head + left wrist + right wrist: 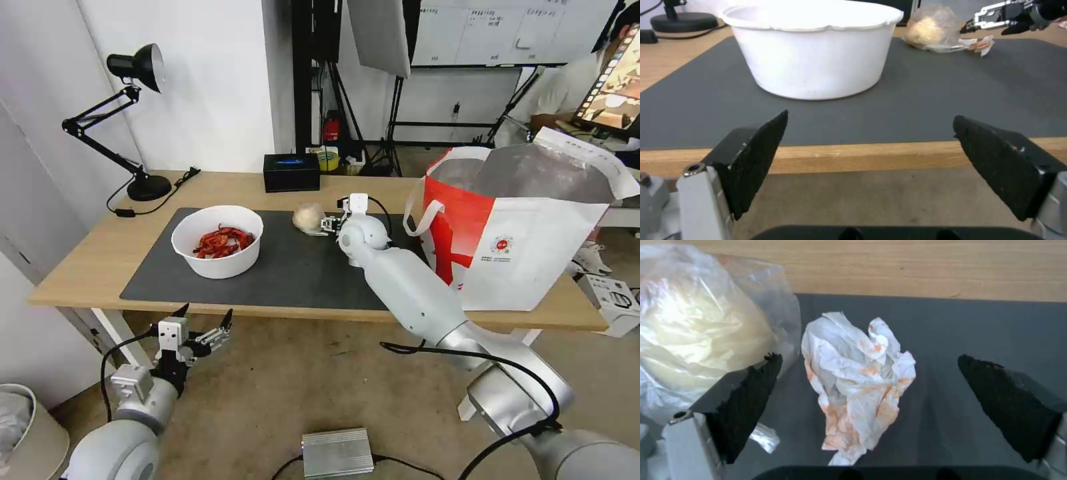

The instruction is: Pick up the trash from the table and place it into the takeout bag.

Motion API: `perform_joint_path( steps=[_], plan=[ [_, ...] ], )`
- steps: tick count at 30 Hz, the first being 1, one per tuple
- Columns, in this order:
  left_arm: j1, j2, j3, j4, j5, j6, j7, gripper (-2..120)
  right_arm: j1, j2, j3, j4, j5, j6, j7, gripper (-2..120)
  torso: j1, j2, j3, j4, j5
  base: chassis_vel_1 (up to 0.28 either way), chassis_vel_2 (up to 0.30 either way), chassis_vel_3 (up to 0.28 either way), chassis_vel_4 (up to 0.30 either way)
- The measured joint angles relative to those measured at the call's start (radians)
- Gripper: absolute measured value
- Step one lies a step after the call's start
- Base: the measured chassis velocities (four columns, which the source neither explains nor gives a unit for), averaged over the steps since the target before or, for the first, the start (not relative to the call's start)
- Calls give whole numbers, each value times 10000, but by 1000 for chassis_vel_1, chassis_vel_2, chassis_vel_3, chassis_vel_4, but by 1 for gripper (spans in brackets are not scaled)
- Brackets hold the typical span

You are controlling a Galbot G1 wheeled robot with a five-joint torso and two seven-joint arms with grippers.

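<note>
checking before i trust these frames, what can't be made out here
- Head view: the right gripper and the tissue wad it hovers over are largely hidden by its own wrist.
- Head view: the takeout bag's contents, hidden by its walls.
- Left wrist view: the white bowl's contents, hidden by its wall.
- Right wrist view: the bagged beige lump, cut off by the edge.

Mat [287,280] lies on table [87,260]. Bowl [217,241] on mat's left part, scraps [223,241] in it. Lump [309,217] right of bowl, near mat's far edge; tissue wad [858,386] just beside lump on mat. Takeout bag [527,240] stands on table's right end. Box [291,172] behind mat at table's far edge, lamp [137,120] on far-left corner.
</note>
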Motion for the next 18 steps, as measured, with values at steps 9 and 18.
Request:
perform_joint_path(
  steps=[9, 18],
  plan=[
    [-20, -32, 64, 41, -2, -14, 3, 100, 75, 28, 6, -343, -24, -15, -164, 100, 0, 0, 0, 0, 0, 0, 0, 0, 0],
    [14, -60, 61, 39, -1, -38, 3, 100, 74, 44, 32, -479, 75, -77, -271, 95, 0, 0, 0, 0, 0, 0, 0, 0, 0]
  ],
)
